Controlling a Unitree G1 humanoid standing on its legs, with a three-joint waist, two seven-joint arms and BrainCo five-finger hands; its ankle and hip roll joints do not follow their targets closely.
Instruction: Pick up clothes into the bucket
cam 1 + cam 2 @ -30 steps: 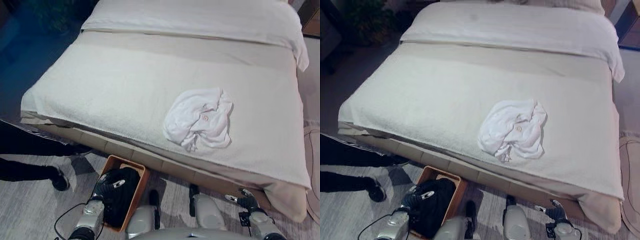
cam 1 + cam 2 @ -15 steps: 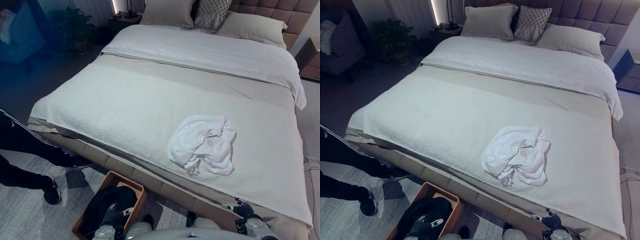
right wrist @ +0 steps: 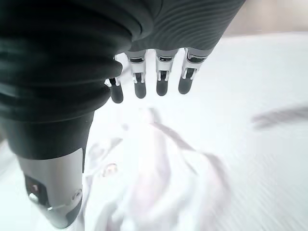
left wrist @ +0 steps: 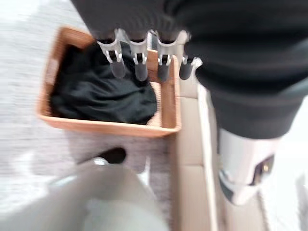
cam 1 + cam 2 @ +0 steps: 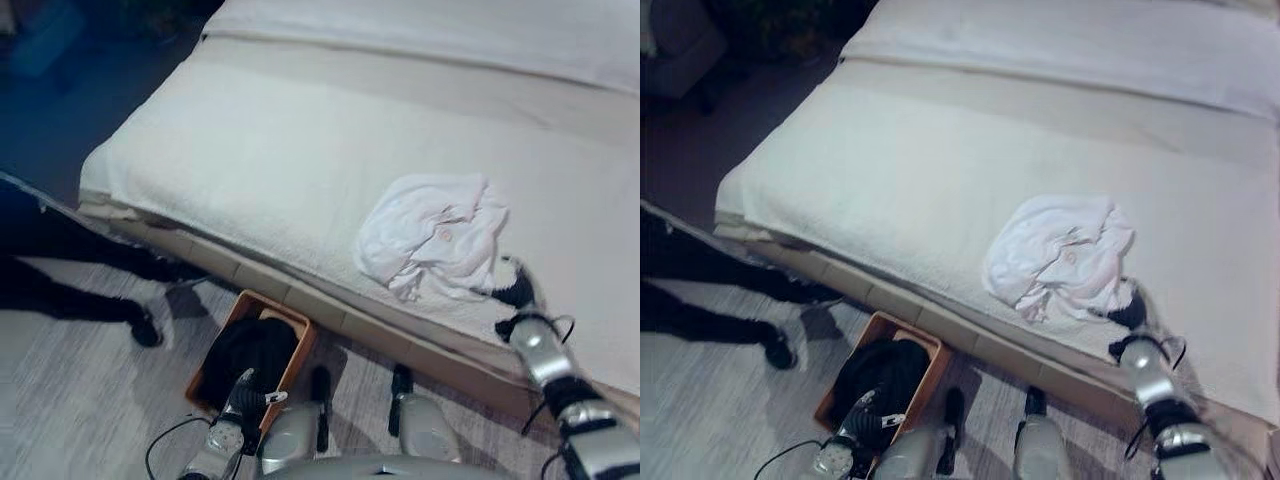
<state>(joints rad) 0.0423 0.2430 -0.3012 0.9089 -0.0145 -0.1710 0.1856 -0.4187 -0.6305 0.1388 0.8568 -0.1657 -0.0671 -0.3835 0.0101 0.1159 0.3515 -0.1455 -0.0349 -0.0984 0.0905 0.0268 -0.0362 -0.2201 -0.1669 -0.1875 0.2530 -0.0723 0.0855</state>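
A crumpled white shirt (image 5: 430, 238) lies right of centre in the frame on the bed (image 5: 250, 150), set back a little from the bed's near edge, which runs as a slant from the left side down toward the lower right. The right hand (image 5: 516, 291) sits at the shirt's lower right corner, over the bed near that edge; in its wrist view its fingers (image 3: 162, 79) hang straight and relaxed above the white cloth (image 3: 159, 178), holding nothing, and whether they touch it cannot be told. A wide stretch of bare cover spreads to the left and above the shirt, and a narrower strip lies between the shirt and the right side of the frame. At lower left of centre a brown basket (image 5: 296, 362) stands on the grey floor (image 5: 80, 400), just beside the bed base, already holding black clothes (image 5: 250, 350). The left hand (image 5: 240, 400) hangs low beside the basket's near rim; in its wrist view the fingers (image 4: 139, 62) are straight and empty over the basket (image 4: 110, 127). A person's dark legs (image 5: 80, 290) and shoes stand on the floor at the left of the frame, left of the basket, with open floor between them
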